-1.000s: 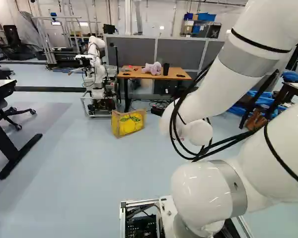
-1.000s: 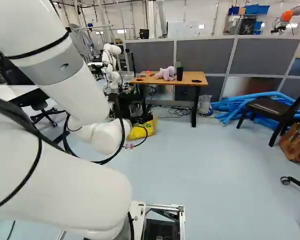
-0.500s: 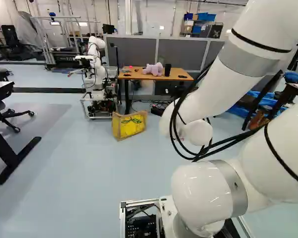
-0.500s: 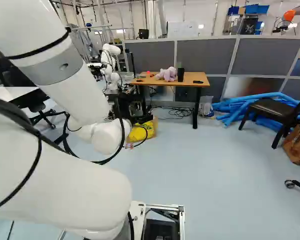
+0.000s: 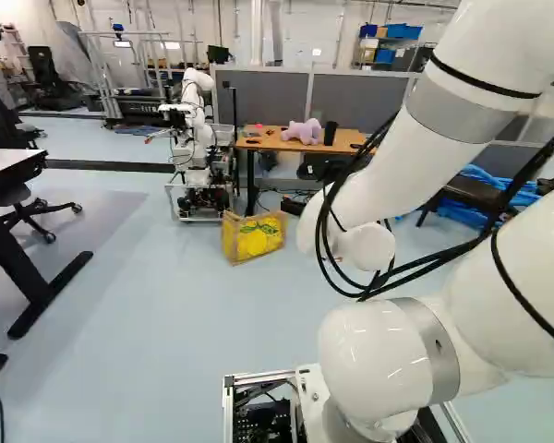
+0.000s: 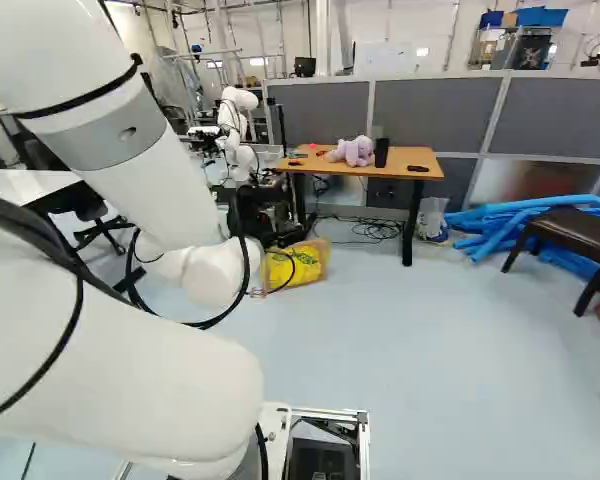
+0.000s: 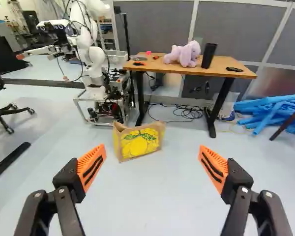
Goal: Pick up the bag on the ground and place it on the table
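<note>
end effector [image 7: 152,149], one bag [image 7: 138,143] ahead

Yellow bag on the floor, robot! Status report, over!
Gripper open, holding nothing. Yellow bag on floor ahead. Table beyond; purple plush toy on top might crowd the bag.

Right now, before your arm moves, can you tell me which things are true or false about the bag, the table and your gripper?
1. The bag is on the floor. True.
2. The gripper is shut on the bag. False: it is open, with the bag ahead of it.
3. The purple toy is on the floor. False: it is on the table.
4. A black cup stands beside the toy. True.
5. The bag has a yellow picture on it. True.
</note>
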You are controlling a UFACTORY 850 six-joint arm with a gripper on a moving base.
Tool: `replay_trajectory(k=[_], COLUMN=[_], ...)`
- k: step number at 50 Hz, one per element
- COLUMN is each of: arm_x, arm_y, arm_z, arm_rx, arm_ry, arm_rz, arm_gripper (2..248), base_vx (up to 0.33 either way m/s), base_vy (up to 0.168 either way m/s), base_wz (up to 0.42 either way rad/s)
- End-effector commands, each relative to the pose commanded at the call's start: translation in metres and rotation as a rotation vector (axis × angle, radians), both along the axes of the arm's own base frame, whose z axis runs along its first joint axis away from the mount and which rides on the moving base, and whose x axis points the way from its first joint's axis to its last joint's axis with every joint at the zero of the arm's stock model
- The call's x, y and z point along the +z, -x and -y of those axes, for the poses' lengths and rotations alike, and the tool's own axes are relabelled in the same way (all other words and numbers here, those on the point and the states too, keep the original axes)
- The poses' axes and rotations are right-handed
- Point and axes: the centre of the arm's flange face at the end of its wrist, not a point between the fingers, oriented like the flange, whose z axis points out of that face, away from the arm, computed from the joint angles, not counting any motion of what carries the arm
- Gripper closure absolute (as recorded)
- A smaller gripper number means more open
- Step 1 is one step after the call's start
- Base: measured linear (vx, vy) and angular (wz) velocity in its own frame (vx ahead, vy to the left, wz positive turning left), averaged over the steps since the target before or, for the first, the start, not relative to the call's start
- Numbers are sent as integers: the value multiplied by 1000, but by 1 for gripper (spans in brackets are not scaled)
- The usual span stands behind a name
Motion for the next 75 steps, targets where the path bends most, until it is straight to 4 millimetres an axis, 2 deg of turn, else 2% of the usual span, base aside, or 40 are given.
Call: replay_trajectory(k=[17, 45, 75], arm_x=[0, 0, 0], arm_y=[0, 0, 0], arm_z=[0, 0, 0], arm_rx=[0, 0, 0], arm_ry=[0, 0, 0], arm_rz=[0, 0, 0], arm_gripper=[3, 3, 3], base_vx=[137, 155, 194], base_vy=[107, 57, 5], base_wz=[223, -12, -13])
